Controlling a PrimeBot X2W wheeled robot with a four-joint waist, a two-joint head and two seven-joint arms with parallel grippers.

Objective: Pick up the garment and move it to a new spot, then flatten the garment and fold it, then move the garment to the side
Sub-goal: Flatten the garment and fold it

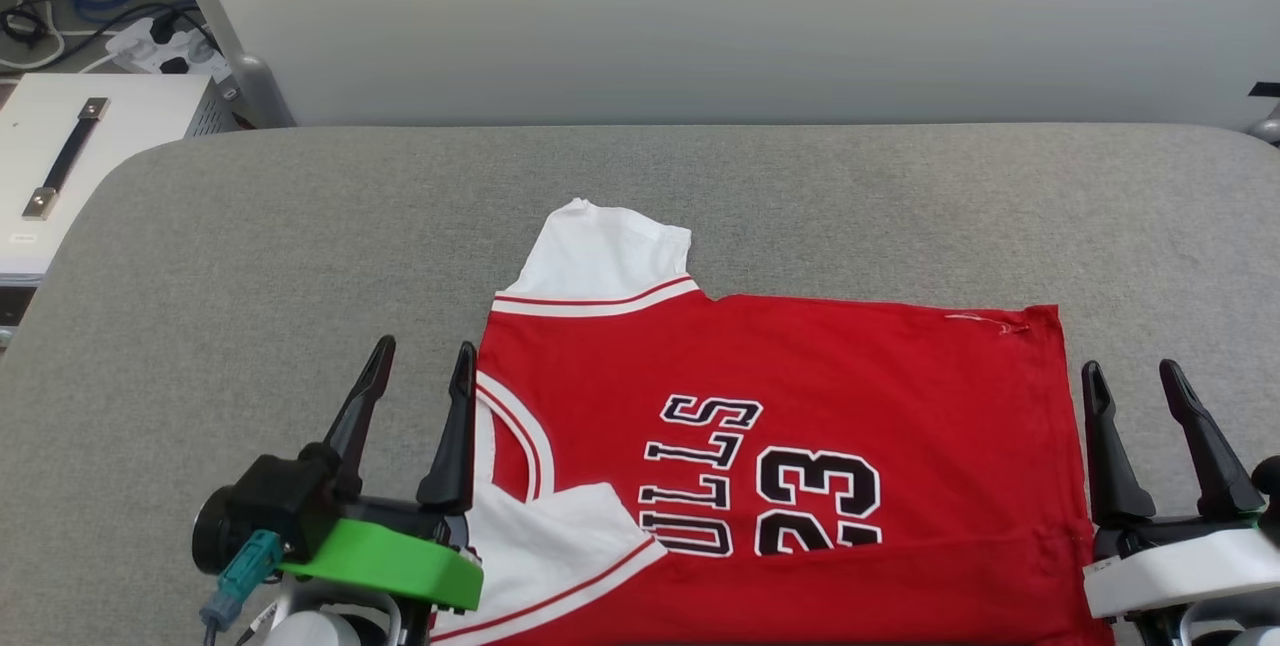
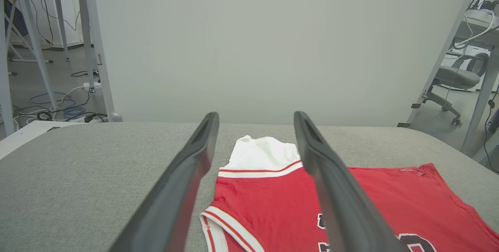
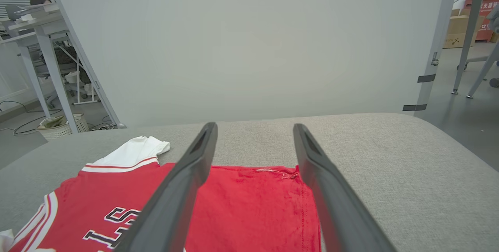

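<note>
The garment (image 1: 850, 386), a red jersey with white sleeves and a black "BULLS 23" print, lies flat on the grey padded table (image 1: 300, 226). Its collar points left and its hem right. One white sleeve sticks out toward the far edge, and the near sleeve is folded in over the chest. My left gripper (image 1: 420, 364) stands open just left of the collar, holding nothing. At the hem's right edge my right gripper (image 1: 1133, 378) is open and empty too. The left wrist view shows the garment (image 2: 273, 201) between and beyond the fingers; the right wrist view shows the garment's (image 3: 241, 197) hem corner.
A pale partition wall (image 1: 700, 16) rises behind the table's far edge. A white case with a black handle (image 1: 70, 156) sits off the table at far left, beside floor cables. Bare grey padding surrounds the garment on the left, far side and right.
</note>
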